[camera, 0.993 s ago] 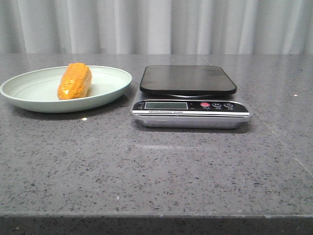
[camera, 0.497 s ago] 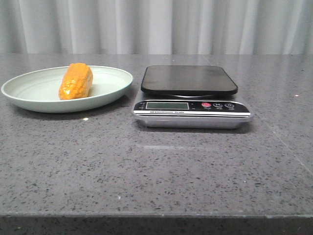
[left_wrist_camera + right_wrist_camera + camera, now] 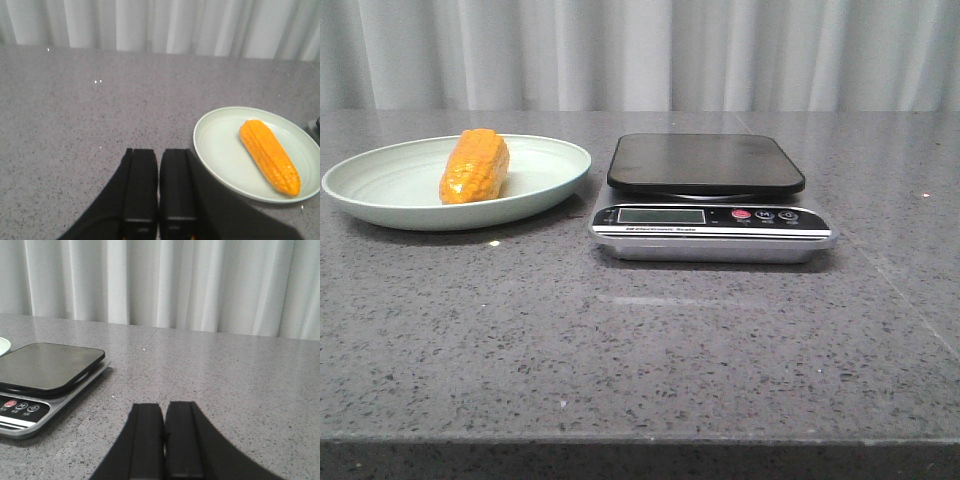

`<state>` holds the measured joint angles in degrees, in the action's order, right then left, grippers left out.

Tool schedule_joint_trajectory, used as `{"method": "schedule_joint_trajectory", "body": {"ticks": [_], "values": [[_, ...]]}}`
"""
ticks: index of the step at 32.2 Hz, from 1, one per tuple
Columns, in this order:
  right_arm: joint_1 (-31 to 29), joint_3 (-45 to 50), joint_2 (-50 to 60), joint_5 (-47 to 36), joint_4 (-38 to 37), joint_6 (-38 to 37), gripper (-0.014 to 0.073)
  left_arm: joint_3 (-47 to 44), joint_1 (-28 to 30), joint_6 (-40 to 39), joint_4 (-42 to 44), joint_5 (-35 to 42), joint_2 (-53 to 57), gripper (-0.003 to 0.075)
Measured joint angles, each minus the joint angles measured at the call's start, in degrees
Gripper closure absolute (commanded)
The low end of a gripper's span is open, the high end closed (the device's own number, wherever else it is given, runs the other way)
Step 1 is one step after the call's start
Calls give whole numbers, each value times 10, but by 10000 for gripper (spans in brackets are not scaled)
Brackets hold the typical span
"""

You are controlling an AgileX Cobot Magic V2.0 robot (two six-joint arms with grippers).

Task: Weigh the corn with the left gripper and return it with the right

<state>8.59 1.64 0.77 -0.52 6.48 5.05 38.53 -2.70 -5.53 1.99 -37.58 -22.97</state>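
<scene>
— Where's the corn?

— The corn (image 3: 474,166) lies on its side in the pale green plate (image 3: 380,200), left of centre in the front view. My left wrist camera shows the same cob low at the right of its frame.

— And the scale?

— The kitchen scale (image 3: 711,222) sits just right of the plate, its black platform bare.

— Your grippers?

— My left gripper (image 3: 159,187) has its fingers pressed together, holding nothing, over the grey stone table (image 3: 640,340) beside the plate. My right gripper (image 3: 164,435) is pressed together too, apart from the scale.
</scene>
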Motion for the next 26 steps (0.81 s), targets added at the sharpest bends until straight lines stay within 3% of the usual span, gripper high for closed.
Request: {"method": "schedule_joint_trajectory", "body": {"ticks": [4, 7, 10, 26], "values": [[0, 0, 0, 0, 0, 0, 431, 17, -4, 0, 0, -16, -30, 394], [0, 0, 0, 0, 0, 0, 431, 36, -15, 6, -1, -27, -56, 230], [0, 0, 0, 0, 0, 0, 431, 56, -28, 8, -2, -42, -92, 130], [0, 0, 0, 0, 0, 0, 431, 223, -108, 4, -55, -90, -401, 121]]}}
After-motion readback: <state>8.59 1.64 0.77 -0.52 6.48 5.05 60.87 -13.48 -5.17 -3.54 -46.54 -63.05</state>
